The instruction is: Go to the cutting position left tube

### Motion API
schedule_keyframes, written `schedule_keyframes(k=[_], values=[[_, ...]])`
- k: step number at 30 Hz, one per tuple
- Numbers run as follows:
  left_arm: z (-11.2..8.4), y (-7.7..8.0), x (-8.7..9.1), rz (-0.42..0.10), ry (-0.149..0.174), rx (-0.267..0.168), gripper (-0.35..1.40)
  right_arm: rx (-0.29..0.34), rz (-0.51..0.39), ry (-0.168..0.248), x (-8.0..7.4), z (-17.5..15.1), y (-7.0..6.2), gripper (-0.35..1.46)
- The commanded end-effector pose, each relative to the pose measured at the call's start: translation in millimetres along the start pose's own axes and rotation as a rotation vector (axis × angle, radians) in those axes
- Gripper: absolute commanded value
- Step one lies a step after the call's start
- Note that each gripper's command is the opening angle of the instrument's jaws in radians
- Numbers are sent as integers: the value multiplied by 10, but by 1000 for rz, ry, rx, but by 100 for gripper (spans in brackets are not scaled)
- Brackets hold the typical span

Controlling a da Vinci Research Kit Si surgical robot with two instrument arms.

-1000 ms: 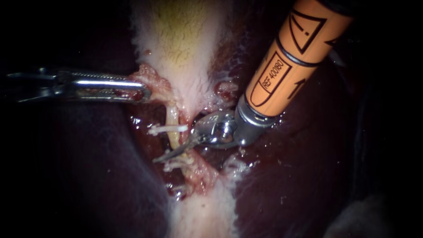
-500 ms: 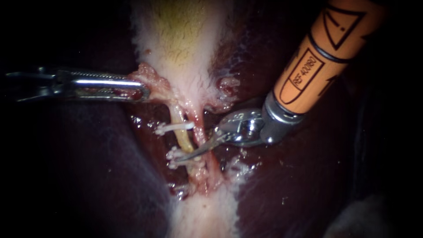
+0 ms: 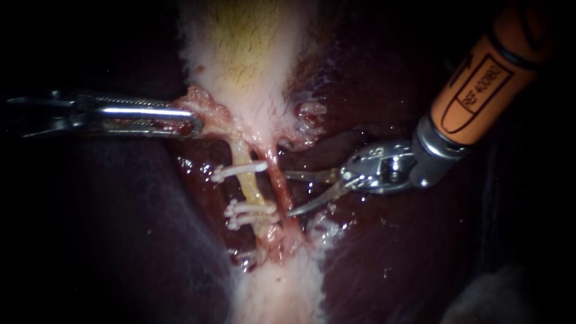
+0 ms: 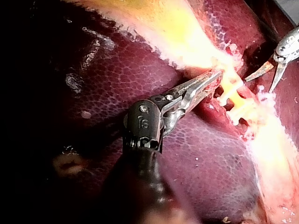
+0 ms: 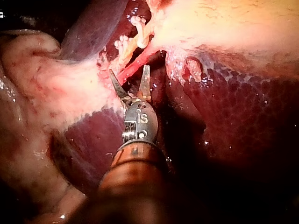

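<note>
Black surround on every side, light pooled at the middle, dark red liver dim toward the edges.

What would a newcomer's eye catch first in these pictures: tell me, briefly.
First the orange-sleeved right instrument, coming in from the upper right with its blades open just beside the red tube. Next, the white clips across the pale yellow tube at the centre, left of the red one. Then the left instrument, jaws shut on pink tissue at the lower end of the gallbladder.
</note>
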Motion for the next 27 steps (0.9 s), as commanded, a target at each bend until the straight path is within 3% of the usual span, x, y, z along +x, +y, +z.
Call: schedule_keyframes(k=[1,20,27], values=[[0,0,0,0,0,0,-35,-2,0,0,0,-3,0,143],[-1,-4,-1,0,-1,-4,-35,12,-27,1,10,-29,-10,143],[0,-4,-1,0,-1,-4,-35,11,-22,1,20,-18,-18,145]])
